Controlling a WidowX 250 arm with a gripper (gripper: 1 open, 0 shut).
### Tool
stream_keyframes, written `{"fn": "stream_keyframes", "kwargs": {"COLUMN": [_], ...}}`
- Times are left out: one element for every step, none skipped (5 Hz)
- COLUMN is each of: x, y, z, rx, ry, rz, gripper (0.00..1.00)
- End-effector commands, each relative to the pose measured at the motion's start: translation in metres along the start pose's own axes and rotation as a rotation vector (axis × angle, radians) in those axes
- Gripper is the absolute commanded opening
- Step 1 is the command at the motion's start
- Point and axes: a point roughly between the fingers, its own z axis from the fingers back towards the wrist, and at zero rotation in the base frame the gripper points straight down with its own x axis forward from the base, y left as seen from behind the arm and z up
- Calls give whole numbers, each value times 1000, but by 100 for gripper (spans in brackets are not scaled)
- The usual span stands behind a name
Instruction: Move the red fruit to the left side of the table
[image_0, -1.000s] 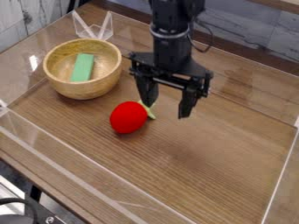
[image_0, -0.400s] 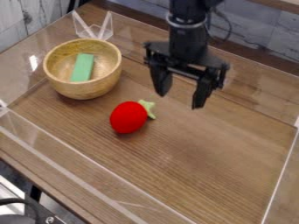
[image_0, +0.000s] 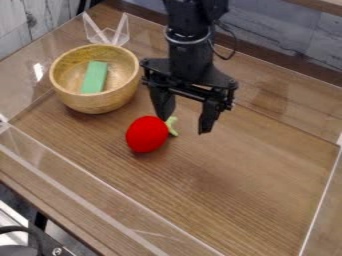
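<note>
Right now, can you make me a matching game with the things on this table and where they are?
Things:
1. red fruit
2. green block
3. wooden bowl
4. hand

Places:
A. lying inside the bowl
B. hanging open just above the fruit's stem
C. on the bare table, mid-picture
D. near the table's back left corner

Pairs: 1-C, 2-A, 3-D, 4-B
</note>
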Motion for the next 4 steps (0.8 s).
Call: {"fn": "stream_keyframes", "kwargs": {"x": [13, 23, 15, 10], "y": [-13, -25, -29, -29], "z": [7, 6, 6, 1], "rx": [6, 18, 1, 12], "ry": [-45, -44, -20, 2], "rz": [71, 106, -19, 25], "gripper": [100, 100, 100, 100]}}
